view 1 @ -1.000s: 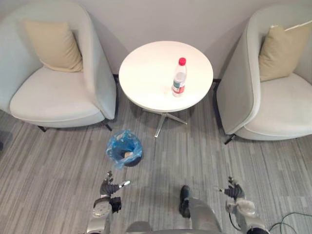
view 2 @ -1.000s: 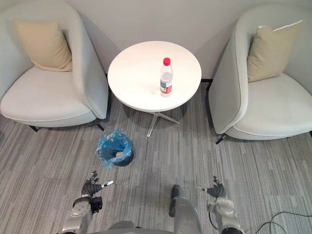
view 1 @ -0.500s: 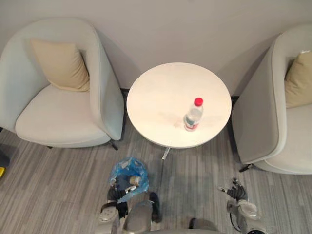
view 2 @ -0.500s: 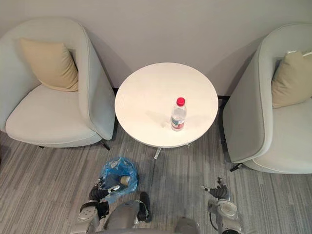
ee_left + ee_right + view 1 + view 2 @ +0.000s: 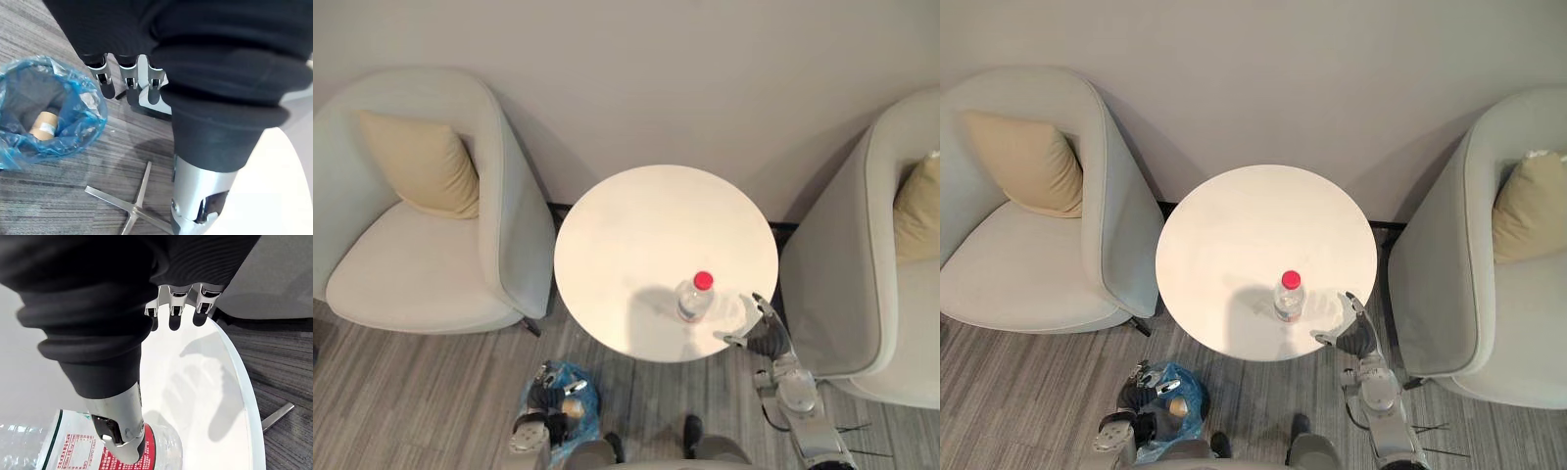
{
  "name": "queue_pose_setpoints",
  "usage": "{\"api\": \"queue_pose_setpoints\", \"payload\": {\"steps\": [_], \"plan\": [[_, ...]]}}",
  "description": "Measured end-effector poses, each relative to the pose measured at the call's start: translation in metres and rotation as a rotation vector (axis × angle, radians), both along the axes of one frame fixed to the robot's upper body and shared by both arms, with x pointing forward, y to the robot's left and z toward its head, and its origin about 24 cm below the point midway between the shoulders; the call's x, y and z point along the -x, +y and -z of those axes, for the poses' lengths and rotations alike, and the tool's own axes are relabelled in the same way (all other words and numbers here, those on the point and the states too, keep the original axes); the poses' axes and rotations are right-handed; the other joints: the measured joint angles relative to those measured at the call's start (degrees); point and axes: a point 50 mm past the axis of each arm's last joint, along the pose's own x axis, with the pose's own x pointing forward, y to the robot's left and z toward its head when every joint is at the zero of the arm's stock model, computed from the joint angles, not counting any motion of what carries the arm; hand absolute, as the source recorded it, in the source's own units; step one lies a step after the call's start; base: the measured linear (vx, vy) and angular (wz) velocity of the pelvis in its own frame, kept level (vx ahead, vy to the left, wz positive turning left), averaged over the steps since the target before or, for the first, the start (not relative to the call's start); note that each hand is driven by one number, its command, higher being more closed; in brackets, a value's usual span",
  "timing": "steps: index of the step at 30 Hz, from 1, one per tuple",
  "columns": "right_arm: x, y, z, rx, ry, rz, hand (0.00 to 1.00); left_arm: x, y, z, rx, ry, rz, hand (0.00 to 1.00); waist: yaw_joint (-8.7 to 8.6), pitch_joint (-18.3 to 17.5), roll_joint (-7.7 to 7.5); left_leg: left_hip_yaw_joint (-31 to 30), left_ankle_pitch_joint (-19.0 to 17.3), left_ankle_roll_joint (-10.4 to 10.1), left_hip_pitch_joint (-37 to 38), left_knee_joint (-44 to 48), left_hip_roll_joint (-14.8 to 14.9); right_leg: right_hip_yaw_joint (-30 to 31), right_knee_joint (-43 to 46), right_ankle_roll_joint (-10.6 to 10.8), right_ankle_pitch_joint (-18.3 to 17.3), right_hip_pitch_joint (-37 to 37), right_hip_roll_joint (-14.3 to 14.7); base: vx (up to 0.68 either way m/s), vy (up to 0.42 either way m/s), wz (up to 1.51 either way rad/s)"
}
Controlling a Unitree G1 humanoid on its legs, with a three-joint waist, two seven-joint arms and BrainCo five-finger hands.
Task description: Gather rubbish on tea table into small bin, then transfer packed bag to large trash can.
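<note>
I find the plastic water bottle upright on the table, not yet gathered. My right robot hand sits just beside the bottle, fingers spread and thumb toward its label, evidently lined up for a grasp. My left robot hand, fingers relaxed, hangs well below the bottle by the blue-bagged small bin. The red-and-white label's print is unreadable.

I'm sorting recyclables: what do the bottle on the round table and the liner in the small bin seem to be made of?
The bottle looks like thin clear plastic: its walls are see-through and glossy. The bin liner looks like thin blue plastic film: translucent, crinkled, shiny along its folds.
</note>
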Motion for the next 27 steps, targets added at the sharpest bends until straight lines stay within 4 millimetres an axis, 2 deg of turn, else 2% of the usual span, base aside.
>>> {"api": "queue_pose_setpoints", "payload": {"steps": [7, 13, 18, 19, 21, 24, 26, 27], "plan": [[-0.004, 0.009, -0.002, 0.035, -0.014, -0.069, 0.0, 0.004, -0.001, 0.002, 0.0, 0.012, 0.009, 0.0, 0.15, -0.47, 0.22, -2.67, 0.06, 0.01, 0.42, 0.01, -1.73, -2.01, -4.18, 0.8, 1.39, 3.45, -1.42, 0.02, 0.035, 0.16], [-0.029, 0.014, -0.019, -0.016, -0.112, -0.04, 0.0, 0.014, -0.001, 0.006, 0.007, 0.038, 0.007, 0.0, 0.55, -0.48, 0.24, -3.41, 0.21, -0.03, -0.97, -0.07, -2.24, -2.99, -6.99, 0.4, 4.06, 3.68, -1.57, -0.06, 0.016, 0.08], [-0.055, 0.017, -0.029, -0.067, -0.161, -0.01, 0.0, 0.02, -0.004, 0.007, 0.028, 0.044, 0.022, 0.0, 2.09, -0.39, 0.0, -5.3, 2.85, 0.21, -1.51, -3.1, -3.13, -3.81, -8.19, 0.3, 5.64, 2.94, -1.64, -0.11, -0.025, 0.14], [-0.063, 0.019, -0.032, -0.08, -0.171, -0.012, 1.0, 0.024, -0.004, 0.009, 0.03, 0.053, 0.023, 0.0, 2.3, -0.38, -0.01, -5.79, 3.14, 0.59, -1.81, -4.21, -3.11, -4.13, -8.36, 0.3, 5.68, 2.34, -1.53, -0.16, -0.045, 0.15], [-0.074, 0.021, -0.036, -0.081, -0.176, -0.022, 1.0, 0.027, -0.006, 0.01, 0.043, 0.062, 0.037, 0.0, 3.34, -0.34, -0.08, -6.05, 4.06, 0.58, -2.72, -5.19, -2.99, -4.4, -8.51, 0.02, 6.74, 1.07, -1.34, -0.19, -0.037, 0.1], [-0.09, 0.036, -0.042, -0.097, -0.179, -0.072, 1.0, 0.033, -0.007, 0.012, 0.053, 0.076, 0.031, 0.0, 3.77, -0.02, -0.56, -6.28, 5.37, 0.64, -3.74, -6.44, -3.09, -4.67, -9.19, -0.14, 7.97, -0.01, -1.26, -0.2, -0.033, 0.07], [-0.096, 0.039, -0.044, -0.099, -0.179, -0.085, 1.0, 0.031, -0.006, 0.011, 0.055, 0.067, 0.028, 0.0, 5.06, 0.08, -0.68, -6.35, 6.07, 0.27, -4.3, -7.13, -3.21, -4.61, -9.34, -0.12, 8.43, -1.01, -1.27, -0.15, -0.022, -0.04], [-0.098, 0.04, -0.045, -0.105, -0.178, -0.084, 1.0, 0.03, -0.006, 0.01, 0.056, 0.064, 0.028, 0.0, 5.0, 0.25, -0.74, -6.69, 6.64, 0.36, -4.48, -7.71, -3.39, -4.71, -9.74, -0.02, 8.64, -1.07, -1.38, -0.11, -0.016, 0.11]]}}
